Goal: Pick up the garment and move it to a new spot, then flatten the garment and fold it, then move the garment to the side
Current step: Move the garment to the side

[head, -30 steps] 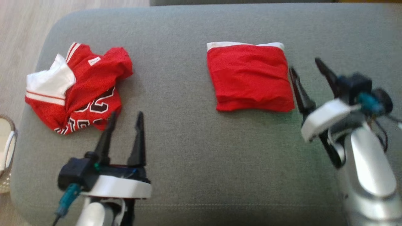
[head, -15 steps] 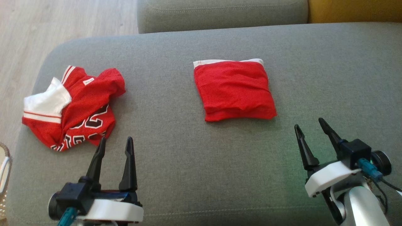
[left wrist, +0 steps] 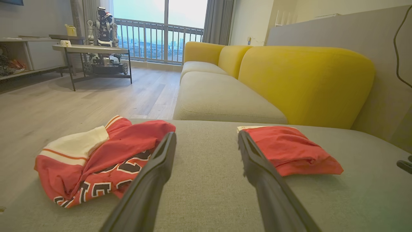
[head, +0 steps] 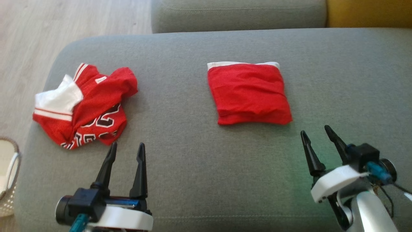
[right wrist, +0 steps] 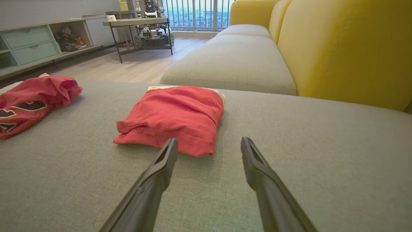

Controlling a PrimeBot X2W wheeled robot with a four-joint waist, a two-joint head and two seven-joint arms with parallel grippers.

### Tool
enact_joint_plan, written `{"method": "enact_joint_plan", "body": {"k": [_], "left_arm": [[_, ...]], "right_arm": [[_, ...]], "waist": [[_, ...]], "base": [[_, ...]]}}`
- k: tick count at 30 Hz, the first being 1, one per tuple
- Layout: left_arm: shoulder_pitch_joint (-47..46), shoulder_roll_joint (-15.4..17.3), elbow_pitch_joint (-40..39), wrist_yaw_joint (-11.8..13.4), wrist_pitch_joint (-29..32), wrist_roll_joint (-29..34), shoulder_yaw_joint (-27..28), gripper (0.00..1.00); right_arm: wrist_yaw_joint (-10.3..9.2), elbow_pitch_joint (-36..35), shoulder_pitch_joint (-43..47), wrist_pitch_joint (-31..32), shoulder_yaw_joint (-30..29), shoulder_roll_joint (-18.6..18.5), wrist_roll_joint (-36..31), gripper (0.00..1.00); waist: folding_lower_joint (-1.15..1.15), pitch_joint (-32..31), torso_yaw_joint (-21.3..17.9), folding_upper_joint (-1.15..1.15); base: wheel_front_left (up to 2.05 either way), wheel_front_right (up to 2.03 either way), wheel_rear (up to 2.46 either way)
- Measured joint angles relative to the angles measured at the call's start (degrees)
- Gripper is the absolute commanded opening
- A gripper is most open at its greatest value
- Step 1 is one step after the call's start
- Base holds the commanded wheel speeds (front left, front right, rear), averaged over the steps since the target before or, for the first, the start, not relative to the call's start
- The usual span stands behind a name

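A crumpled red jersey [head: 87, 104] with white panels and dark numbers lies at the left end of the grey cushion [head: 193, 167]; it also shows in the left wrist view as the jersey [left wrist: 96, 161]. A neatly folded red garment [head: 249, 93] with a white edge lies flat right of centre, seen again as the folded garment [right wrist: 175, 117]. My left gripper [head: 127, 145] is open, just in front of the jersey's near edge and holding nothing. My right gripper [head: 314, 129] is open and holds nothing, a little in front of the folded garment's right corner.
A woven basket [head: 8, 180] stands on the wooden floor [head: 29, 38] beside the cushion's left end. Another grey seat [head: 238, 14] and a yellow backrest [left wrist: 305, 83] lie beyond. A low table [left wrist: 93, 50] with a robot behind it stands far across the room.
My right gripper has drawn back from beside the folded garment's right edge to a spot in front of it. The head camera has shifted; both garments lie as before.
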Motion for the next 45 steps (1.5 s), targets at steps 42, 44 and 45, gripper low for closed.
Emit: {"method": "enact_joint_plan", "body": {"k": [42,44,45], "left_arm": [[-7.6,0.0,2.1,-1.0,0.0,1.8,-4.4,1.00],[-7.6,0.0,1.9,-1.1,0.0,2.1,-4.2,1.00],[-7.6,0.0,1.9,-1.1,0.0,2.1,-4.2,1.00]], "right_arm": [[0.00,41.4,-35.2,9.7,-11.9,-7.8,5.3,0.00],[0.00,40.7,-35.2,9.9,-12.0,-9.6,5.7,0.00],[0.00,40.7,-35.2,9.9,-12.0,-9.6,5.7,0.00]], "waist": [[0.00,10.2,3.7,0.00],[0.00,10.6,2.3,0.00],[0.00,10.6,2.3,0.00]], "base": [[0.00,0.00,0.00],[0.00,0.00,0.00],[0.00,0.00,0.00]]}}
